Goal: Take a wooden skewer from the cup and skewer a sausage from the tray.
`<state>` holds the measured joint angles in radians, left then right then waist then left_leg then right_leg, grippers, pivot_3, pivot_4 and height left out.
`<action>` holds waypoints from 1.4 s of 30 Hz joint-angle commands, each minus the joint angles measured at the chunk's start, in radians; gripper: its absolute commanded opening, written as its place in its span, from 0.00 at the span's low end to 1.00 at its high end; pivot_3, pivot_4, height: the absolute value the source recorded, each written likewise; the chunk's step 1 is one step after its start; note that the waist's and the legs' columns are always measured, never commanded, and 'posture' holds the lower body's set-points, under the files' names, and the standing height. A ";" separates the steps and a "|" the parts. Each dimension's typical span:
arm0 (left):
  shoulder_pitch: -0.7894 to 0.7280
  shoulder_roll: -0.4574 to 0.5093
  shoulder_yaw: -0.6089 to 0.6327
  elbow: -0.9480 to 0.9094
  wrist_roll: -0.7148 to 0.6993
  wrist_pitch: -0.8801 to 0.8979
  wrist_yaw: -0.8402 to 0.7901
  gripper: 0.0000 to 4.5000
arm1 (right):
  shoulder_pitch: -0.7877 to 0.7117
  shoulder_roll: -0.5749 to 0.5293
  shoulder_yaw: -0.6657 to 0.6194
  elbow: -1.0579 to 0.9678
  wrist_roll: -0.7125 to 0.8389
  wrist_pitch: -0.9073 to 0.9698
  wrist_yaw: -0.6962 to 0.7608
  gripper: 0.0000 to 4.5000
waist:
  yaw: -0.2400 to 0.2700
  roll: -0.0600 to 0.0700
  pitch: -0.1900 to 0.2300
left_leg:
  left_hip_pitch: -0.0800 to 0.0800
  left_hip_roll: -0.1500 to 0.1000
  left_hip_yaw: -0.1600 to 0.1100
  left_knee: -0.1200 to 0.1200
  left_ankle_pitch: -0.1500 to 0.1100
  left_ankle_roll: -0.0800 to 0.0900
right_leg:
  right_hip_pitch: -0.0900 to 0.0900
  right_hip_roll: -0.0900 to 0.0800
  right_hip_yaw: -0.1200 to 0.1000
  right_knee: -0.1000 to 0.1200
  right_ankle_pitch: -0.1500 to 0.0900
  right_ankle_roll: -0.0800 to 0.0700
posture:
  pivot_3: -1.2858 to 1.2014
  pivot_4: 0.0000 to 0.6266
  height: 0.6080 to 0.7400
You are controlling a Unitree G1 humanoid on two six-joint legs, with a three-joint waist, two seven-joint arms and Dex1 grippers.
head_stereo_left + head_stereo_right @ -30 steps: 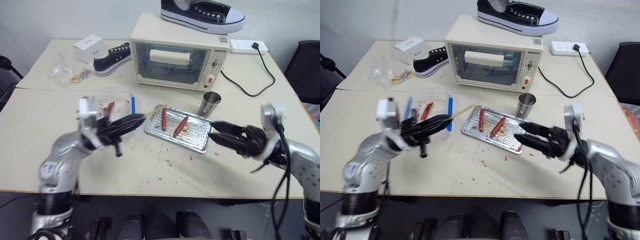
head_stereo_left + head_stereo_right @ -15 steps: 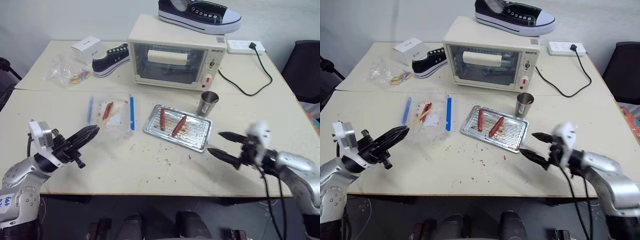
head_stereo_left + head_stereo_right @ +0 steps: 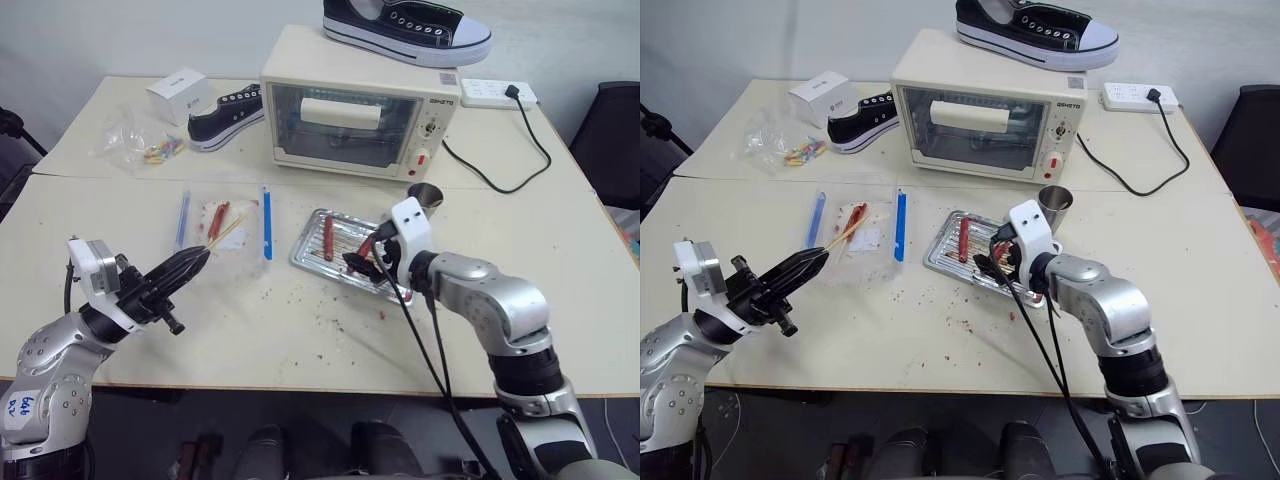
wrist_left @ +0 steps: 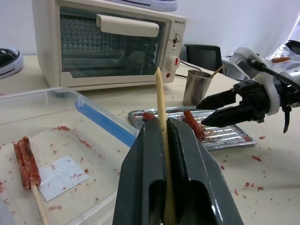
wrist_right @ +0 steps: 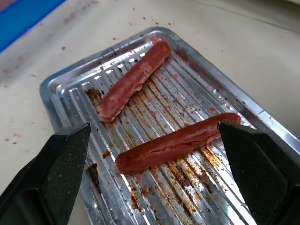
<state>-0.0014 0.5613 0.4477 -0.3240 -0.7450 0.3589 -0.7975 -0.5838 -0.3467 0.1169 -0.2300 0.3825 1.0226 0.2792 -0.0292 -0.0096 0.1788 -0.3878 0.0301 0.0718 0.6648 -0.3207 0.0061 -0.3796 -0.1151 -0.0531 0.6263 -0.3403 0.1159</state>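
Observation:
My left gripper point(image 3: 192, 263) is shut on the wooden skewer point(image 4: 160, 93), which sticks out past its fingers toward the tray. It hovers above the table, left of the tray point(image 3: 303, 256). The tray holds two red sausages: one point(image 5: 133, 79) nearer its left end, the other point(image 5: 178, 143) under my right gripper point(image 3: 357, 262). That gripper is open just above the tray, with one finger point(image 5: 56, 164) on each side of the nearer sausage and nothing held. The steel cup point(image 4: 196, 86) stands just behind the tray, partly hidden by my right wrist.
A toaster oven point(image 3: 355, 100) with a shoe point(image 3: 405, 25) on top stands behind the tray. A clear plastic box point(image 3: 225, 225) with blue strips and a skewered sausage lies left of the tray. Another shoe point(image 3: 225, 115), a white box point(image 3: 180, 92) and a power strip point(image 3: 497, 93) sit farther back.
My right gripper has swung in from the right of the tray to just above the sausages, open. My left gripper has drawn back to the left with the skewer.

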 commanded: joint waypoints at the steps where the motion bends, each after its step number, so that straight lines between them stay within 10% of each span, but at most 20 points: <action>1: 0.007 0.005 0.014 -0.053 -0.023 -0.006 0.011 0.00 | -0.032 0.026 0.005 0.003 -0.046 -0.010 -0.041 0.99 | 0.001 0.000 0.000 | 0.000 0.000 0.000 0.000 0.000 0.000 | 0.000 0.000 0.000 0.000 0.000 0.000 | 0.52 0.24 1.00; 18: 0.001 0.014 0.007 -0.079 -0.023 -0.002 0.026 0.00 | -0.061 0.100 0.005 0.123 -0.146 -0.022 -0.071 0.99 | -0.002 0.000 0.000 | 0.000 0.000 0.004 0.000 0.000 0.000 | -0.004 0.001 -0.002 0.002 0.000 0.000 | 0.52 0.24 1.00; 28: -0.013 0.013 0.002 -0.060 -0.017 -0.008 0.018 0.00 | -0.061 0.084 -0.004 0.117 -0.138 -0.012 -0.034 0.31 | -0.002 0.000 0.000 | 0.000 0.000 0.005 0.000 0.000 0.000 | -0.004 0.001 -0.002 0.002 0.000 0.000 | 0.52 0.24 1.00; 42: -0.017 0.002 -0.008 -0.047 -0.010 -0.024 0.014 0.00 | -0.039 -0.016 0.068 0.113 -0.164 -0.072 0.099 0.31 | -0.002 0.000 0.000 | -0.002 0.000 0.009 -0.001 0.000 0.000 | -0.010 0.001 0.000 0.004 0.000 0.000 | 0.52 0.24 1.00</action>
<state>-0.0146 0.5638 0.4300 -0.3656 -0.7479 0.3572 -0.7794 -0.6318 -0.3499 0.1703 -0.0904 0.2268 0.9758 0.3533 -0.0315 -0.0096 0.1788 -0.3902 0.0305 0.0812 0.6638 -0.3206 0.0064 -0.3897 -0.1138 -0.0528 0.6310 -0.3403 0.1159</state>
